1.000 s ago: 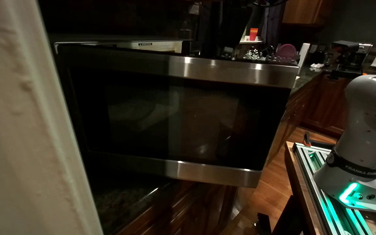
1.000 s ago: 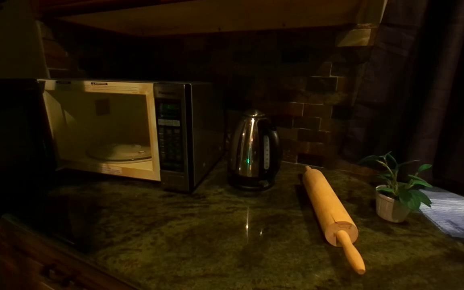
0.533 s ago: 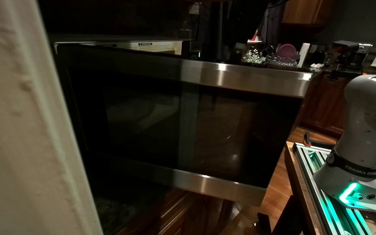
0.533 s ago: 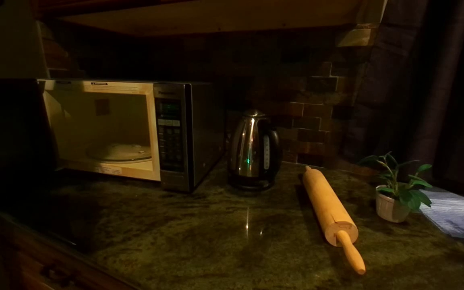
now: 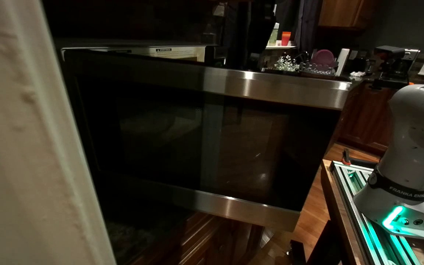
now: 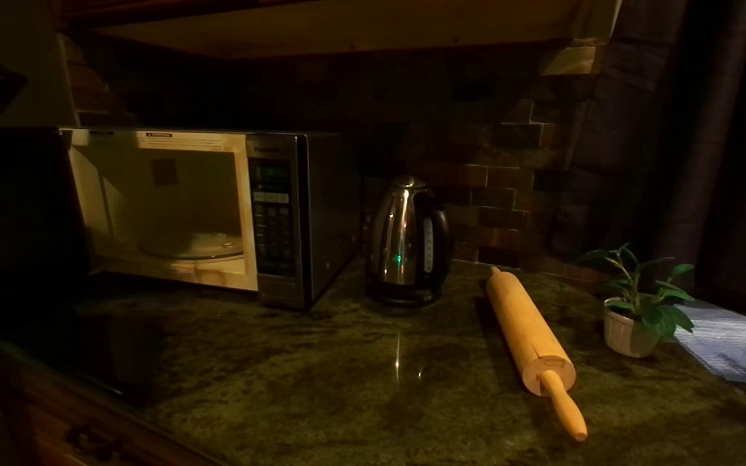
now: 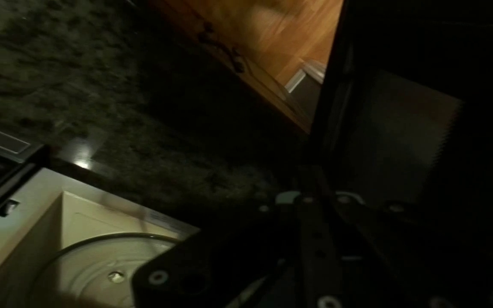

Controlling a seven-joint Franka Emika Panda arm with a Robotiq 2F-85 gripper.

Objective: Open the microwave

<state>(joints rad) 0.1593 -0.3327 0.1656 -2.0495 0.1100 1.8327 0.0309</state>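
The microwave [image 6: 276, 220] stands on the counter with its pale cavity and glass turntable [image 6: 195, 244] exposed. Its steel-banded dark glass door [image 5: 215, 140] stands wide open in an exterior view, and shows as a dark panel [image 6: 17, 246] at the left edge in an exterior view. In the wrist view the door [image 7: 400, 141] is at the right and the turntable [image 7: 101, 273] at the lower left. My gripper [image 7: 313, 186] is between cavity and door, fingers together, nothing visible between them. It shows as a dark shape [image 5: 254, 51] behind the door's top edge; contact cannot be told.
A steel kettle [image 6: 405, 243] stands right of the microwave. A rolling pin [image 6: 531, 330], potted plant [image 6: 632, 330] and cloth [image 6: 735, 343] lie farther right. A cabinet [image 6: 347, 32] hangs above. A pale wall edge [image 5: 39, 147] is near the door's hinge side.
The door swung farther open between one second and half a second ago, then stayed about still. The dark arm moved right with it, then back left, away from the door's free end.
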